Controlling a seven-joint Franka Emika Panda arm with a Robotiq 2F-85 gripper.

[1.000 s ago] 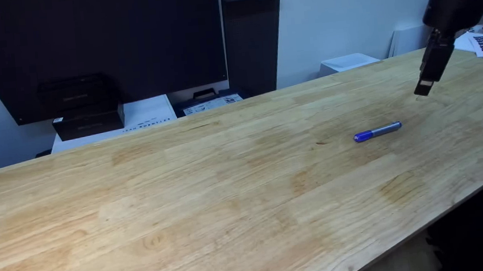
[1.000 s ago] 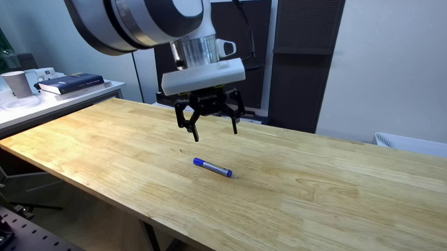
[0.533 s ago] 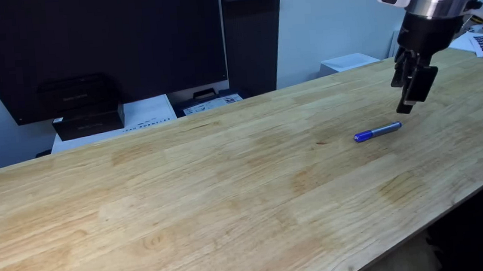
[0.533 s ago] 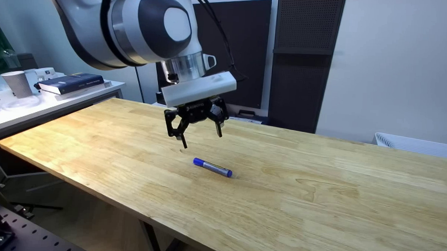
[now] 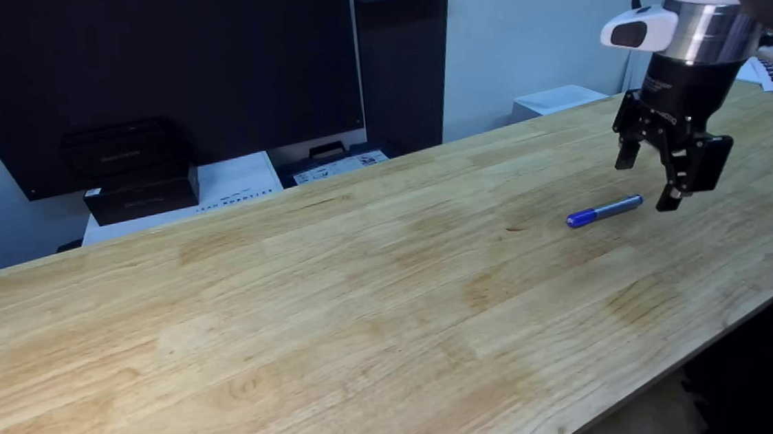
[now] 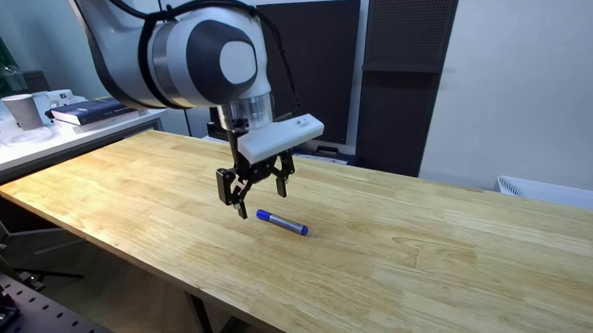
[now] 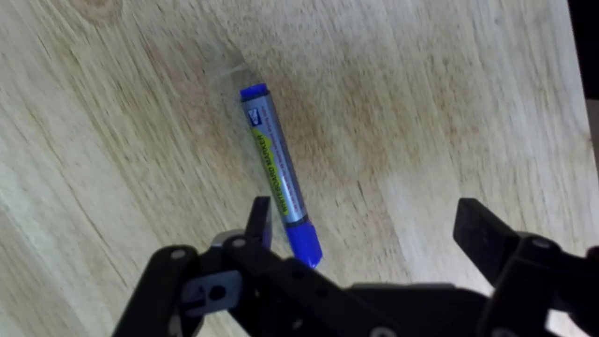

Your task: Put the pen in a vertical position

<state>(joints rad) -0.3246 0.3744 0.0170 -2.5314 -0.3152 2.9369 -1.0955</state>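
The hand (image 6: pixel 262 204) has been lowered toward the pen (image 7: pixel 280 168) and turned; it is spread wide, nothing gripped. The pen is found flat on the table (image 6: pixel 445 275), below and ahead of the hand; alignment is judged under way, uprighting outstanding. Well apart from the hand, a grey cup (image 6: pixel 24 112) is noted, contents hidden.

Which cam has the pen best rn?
Wrist view: the pen appears largest there, nearly all of it in sight, and its WHITEBOARD MARKER lettering is legible. Both exterior views show it whole, lying on the table, but small, with the lettering unreadable.
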